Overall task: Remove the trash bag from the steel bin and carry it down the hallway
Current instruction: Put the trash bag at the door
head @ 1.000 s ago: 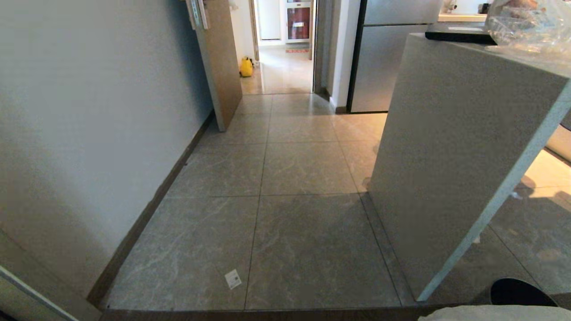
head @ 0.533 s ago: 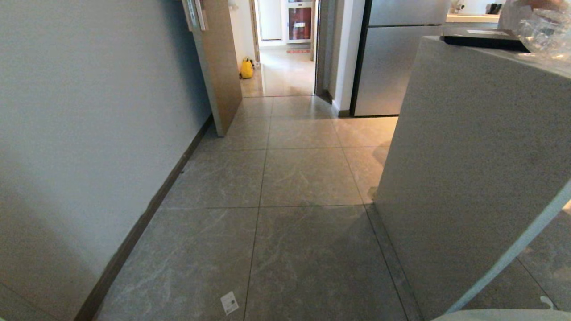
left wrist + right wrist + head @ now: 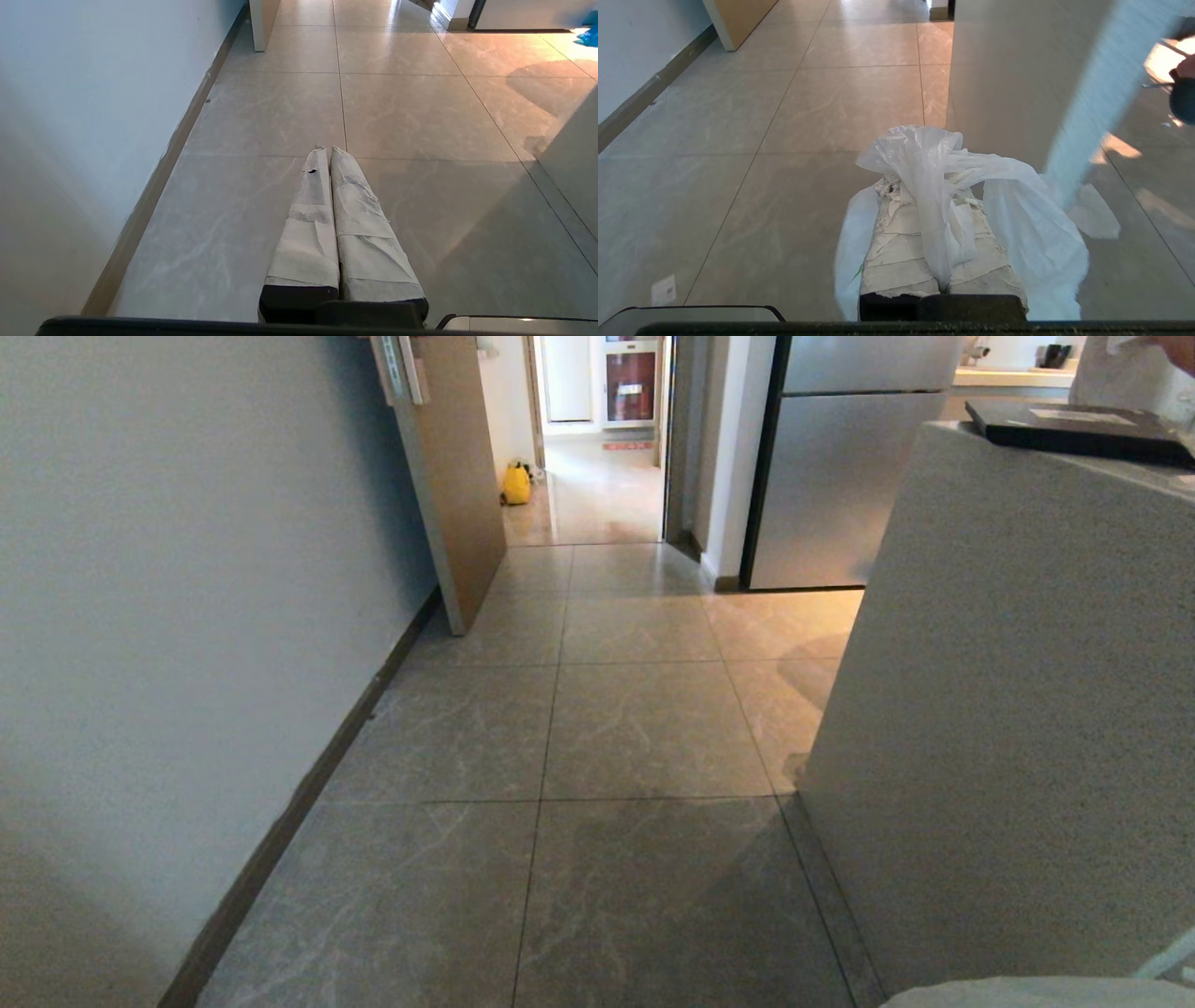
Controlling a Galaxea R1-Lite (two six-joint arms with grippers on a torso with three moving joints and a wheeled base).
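Trash bag (image 3: 943, 196) already out of bin, clamped between right gripper (image 3: 924, 186) fingers, draped over them above hallway (image 3: 644, 728) floor; left gripper (image 3: 327, 151) fingers pressed together, empty; steel bin nowhere visible; judged remaining: carry down corridor

The head view looks forward and down along the hallway (image 3: 644, 728), with the grey counter block (image 3: 1018, 709) close on its right and the open brown door (image 3: 462, 476) beyond it. The left wrist view sits low over the tiles, facing the same way along the left gripper (image 3: 327, 150). The right wrist view, equally low, faces along the right gripper (image 3: 920, 186) beside the counter block. All three share the tiles next to that block.
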